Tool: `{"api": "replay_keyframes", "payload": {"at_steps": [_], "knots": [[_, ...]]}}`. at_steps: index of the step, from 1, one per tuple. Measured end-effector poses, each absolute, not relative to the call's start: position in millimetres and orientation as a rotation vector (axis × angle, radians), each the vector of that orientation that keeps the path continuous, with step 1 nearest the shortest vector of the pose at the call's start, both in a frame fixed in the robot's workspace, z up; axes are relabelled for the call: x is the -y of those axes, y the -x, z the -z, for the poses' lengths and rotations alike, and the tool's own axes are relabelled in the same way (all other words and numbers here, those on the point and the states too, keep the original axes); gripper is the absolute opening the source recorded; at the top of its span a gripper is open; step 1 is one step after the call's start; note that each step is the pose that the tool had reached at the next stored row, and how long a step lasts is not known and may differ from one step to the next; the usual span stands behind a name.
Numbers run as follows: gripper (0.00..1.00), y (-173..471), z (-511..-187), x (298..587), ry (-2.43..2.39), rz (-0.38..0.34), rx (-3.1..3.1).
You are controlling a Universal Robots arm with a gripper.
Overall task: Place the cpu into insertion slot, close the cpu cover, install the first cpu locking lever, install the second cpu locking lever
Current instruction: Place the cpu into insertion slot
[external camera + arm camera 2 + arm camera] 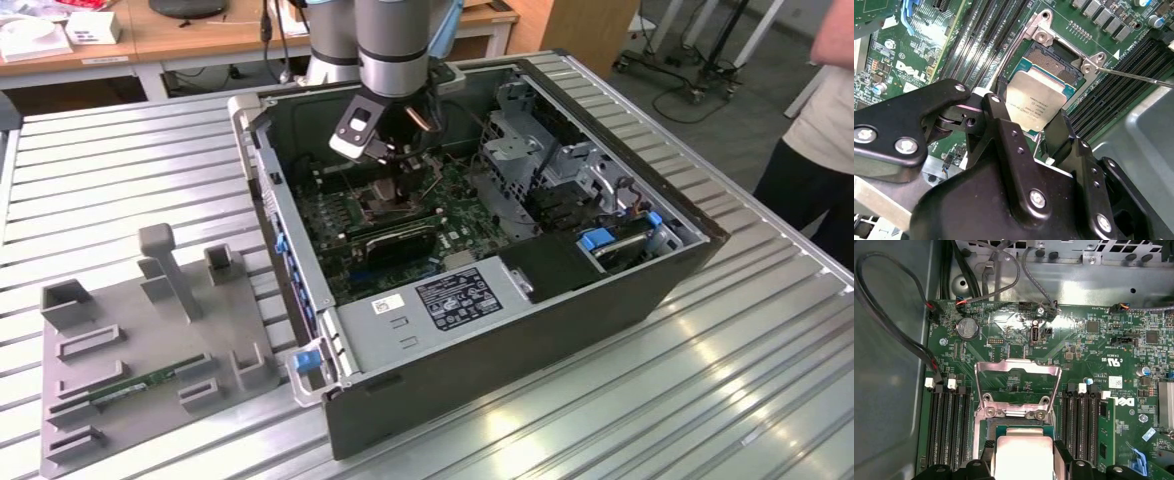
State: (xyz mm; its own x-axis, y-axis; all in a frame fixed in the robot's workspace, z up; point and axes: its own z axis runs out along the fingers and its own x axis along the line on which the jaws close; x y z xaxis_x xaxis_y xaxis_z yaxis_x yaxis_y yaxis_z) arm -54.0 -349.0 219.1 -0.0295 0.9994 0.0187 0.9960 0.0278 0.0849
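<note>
Over the slot (1052, 61), a dark square with a metal rim on the green board (1079, 340), hangs the cpu (1036, 102). It is a flat square chip with a shiny grey top. The black gripper (1029, 119) is clamped on two of its sides. The thin silver cover (1019, 364) is swung open at the slot's edge. The board lies inside a dark metal case (521, 345).

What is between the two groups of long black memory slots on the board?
In the first wrist view: the socket, its open cover, and the chip held in the gripper.
</note>
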Motion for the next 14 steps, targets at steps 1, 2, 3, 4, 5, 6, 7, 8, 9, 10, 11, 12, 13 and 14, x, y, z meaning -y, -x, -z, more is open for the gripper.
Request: {"api": "replay_keyframes", "payload": {"at_steps": [1, 2, 3, 4, 5, 6, 7, 8, 9, 10, 11, 12, 13, 14], "knots": [[0.54, 54.0, -218.9, 348.9, -2.156, -0.115, -2.219], [0.54, 54.4, -218.5, 348.6, -2.156, -0.115, -2.218], [0.54, 54.7, -218.2, 348.4, -2.156, -0.115, -2.219], [0.54, 55.0, -217.8, 348.3, -2.156, -0.115, -2.219], [0.54, 55.4, -217.2, 348.0, -2.156, -0.115, -2.219], [0.54, 55.7, -216.6, 347.6, -2.156, -0.115, -2.219], [0.54, 56.1, -216.0, 347.2, -2.156, -0.115, -2.219], [0.54, 56.4, -215.2, 346.8, -2.156, -0.115, -2.219], [0.54, 56.6, -214.1, 346.3, -2.156, -0.115, -2.219], [0.54, 56.6, -213.2, 345.8, -2.156, -0.115, -2.219], [0.54, 56.7, -212.2, 345.3, -2.156, -0.115, -2.219], [0.54, 56.8, -211.3, 344.9, -2.156, -0.115, -2.219], [0.54, 56.8, -210.4, 344.4, -2.156, -0.115, -2.219], [0.54, 56.9, -209.4, 343.9, -2.156, -0.115, -2.219]]}}
